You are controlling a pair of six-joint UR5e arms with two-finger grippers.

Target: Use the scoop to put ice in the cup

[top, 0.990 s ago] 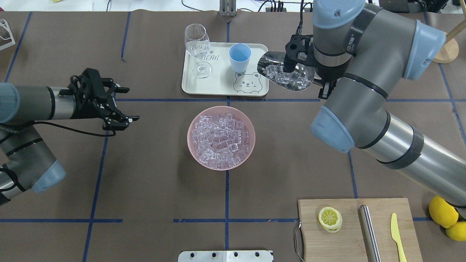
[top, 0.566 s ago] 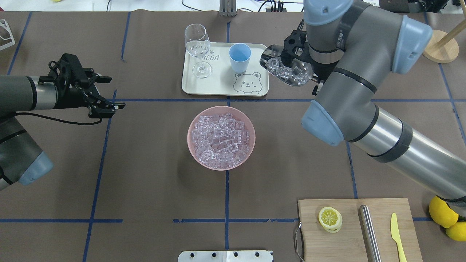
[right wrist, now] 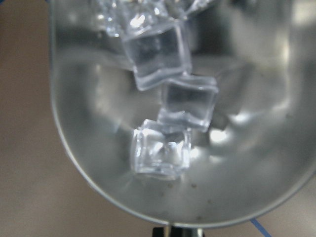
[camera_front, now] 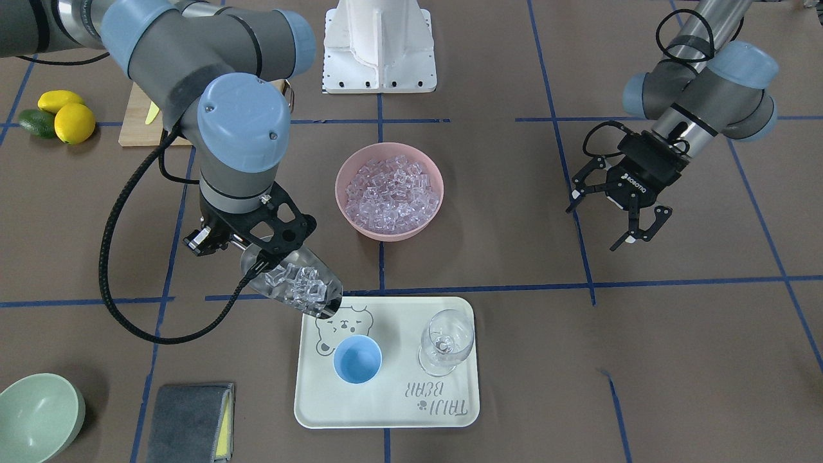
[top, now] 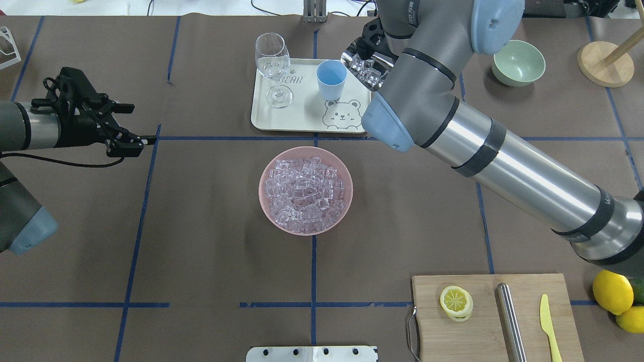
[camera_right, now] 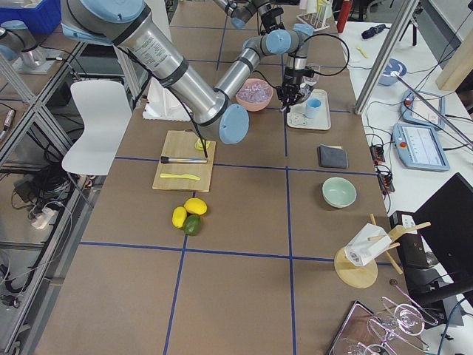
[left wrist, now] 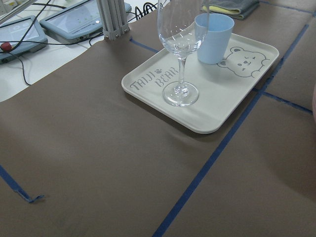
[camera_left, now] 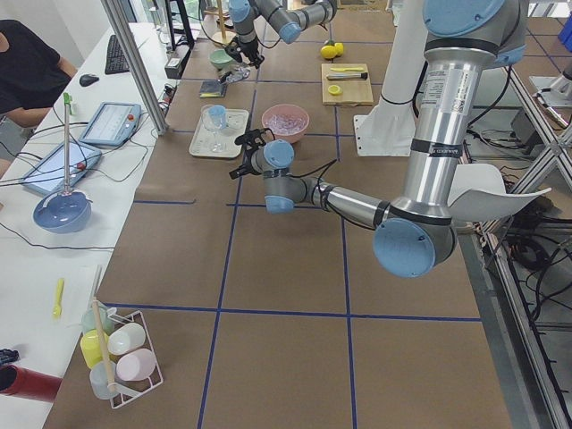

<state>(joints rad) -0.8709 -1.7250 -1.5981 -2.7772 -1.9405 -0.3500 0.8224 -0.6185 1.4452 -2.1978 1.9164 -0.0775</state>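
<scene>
Front-facing: the right arm bends steeply down, its right gripper (camera_front: 257,254) clamped on the scoop (camera_front: 302,289), which tips toward the cup (camera_front: 357,359) on the tray (camera_front: 386,411) (lettered "TAIJI BEAR"). Ice (camera_front: 292,278) lies in its trough. The left gripper (camera_front: 611,222), marked "ROBOTIQ", hangs spread over the desk (camera_front: 514,257). Overhead: the scoop's lip is just beside the cup.

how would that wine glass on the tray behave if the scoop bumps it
Likely tippy: the wine glass stands tall on a thin stem over a small foot. Probably fragile, being thin clear glass. The cup sits between it and the scoop, so a bump seems unlikely.
</scene>
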